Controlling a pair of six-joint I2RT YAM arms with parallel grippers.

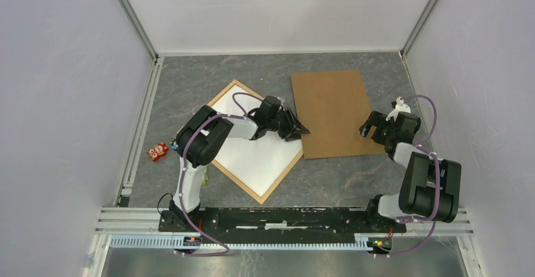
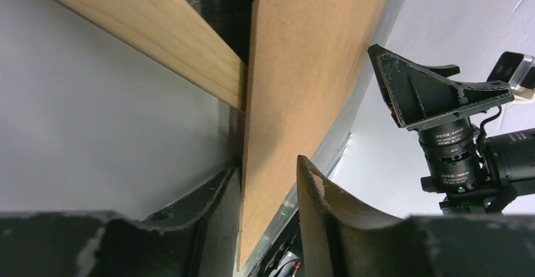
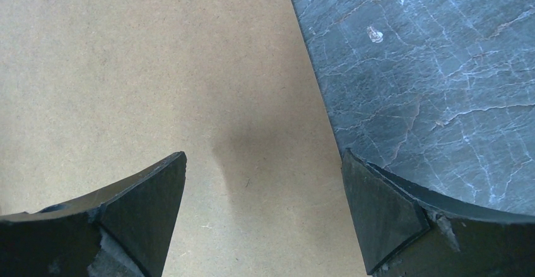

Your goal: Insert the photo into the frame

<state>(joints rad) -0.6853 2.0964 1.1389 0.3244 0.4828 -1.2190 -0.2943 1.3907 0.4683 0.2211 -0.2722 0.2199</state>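
The frame point(image 1: 222, 98) of light wooden strips lies turned like a diamond at centre left. A white sheet point(image 1: 252, 154) fills it, the photo with its plain back up; no sunflower print shows. In the left wrist view the frame strip point(image 2: 158, 31) and the white sheet point(image 2: 94, 132) are at the left. My left gripper point(image 1: 296, 129) is open at the frame's right corner. Its jaws point(image 2: 268, 163) straddle the raised left edge of the brown backing board point(image 2: 303, 69). The board touches the left finger point(image 2: 214, 207), with a gap to the right one. My right gripper point(image 1: 369, 125) is open and empty over the board's right edge point(image 3: 265, 163).
The brown backing board point(image 1: 334, 113) lies right of the frame, mostly flat. A small red object point(image 1: 158, 151) sits by the left rail, and something green point(image 1: 205, 177) shows beside the left arm. Enclosure walls close in on both sides. The right arm's wrist camera point(image 2: 454, 144) shows in the left wrist view.
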